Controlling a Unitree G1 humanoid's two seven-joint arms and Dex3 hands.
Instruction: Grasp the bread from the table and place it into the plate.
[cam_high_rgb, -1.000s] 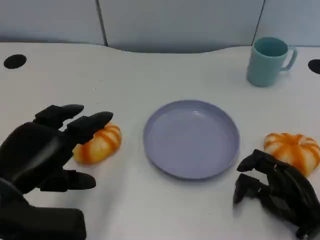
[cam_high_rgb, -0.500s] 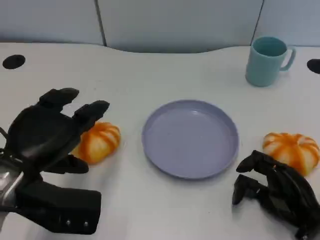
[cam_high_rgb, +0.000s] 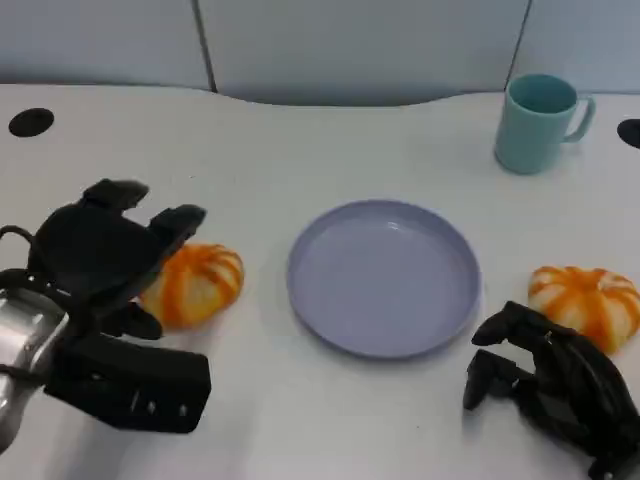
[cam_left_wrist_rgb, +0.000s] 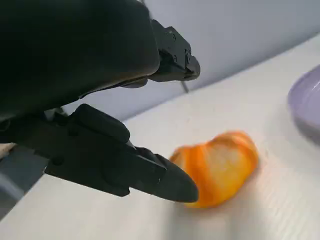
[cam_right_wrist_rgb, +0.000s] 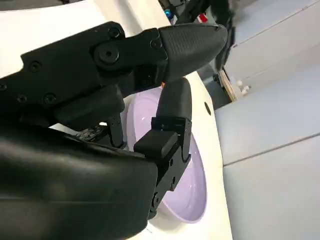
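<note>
Head view: my left hand (cam_high_rgb: 100, 255) hangs over the table (cam_high_rgb: 300, 140) at 9 o'clock of the plate (cam_high_rgb: 384, 276), fingers spread, holding nothing. The bread (cam_high_rgb: 194, 284) lies on the table just under the fingertips, left of the plate. My right hand (cam_high_rgb: 550, 385) sits at 5 o'clock of the plate, fingers curled, empty; a second bread (cam_high_rgb: 587, 303) just beyond it. Cup (cam_high_rgb: 540, 122) at 1 o'clock.

Left wrist view: fingers (cam_left_wrist_rgb: 150, 172) apart, bread (cam_left_wrist_rgb: 217, 167) beyond them, untouched.

Right wrist view: fingers (cam_right_wrist_rgb: 170, 125) bent beside the plate (cam_right_wrist_rgb: 195, 175).
</note>
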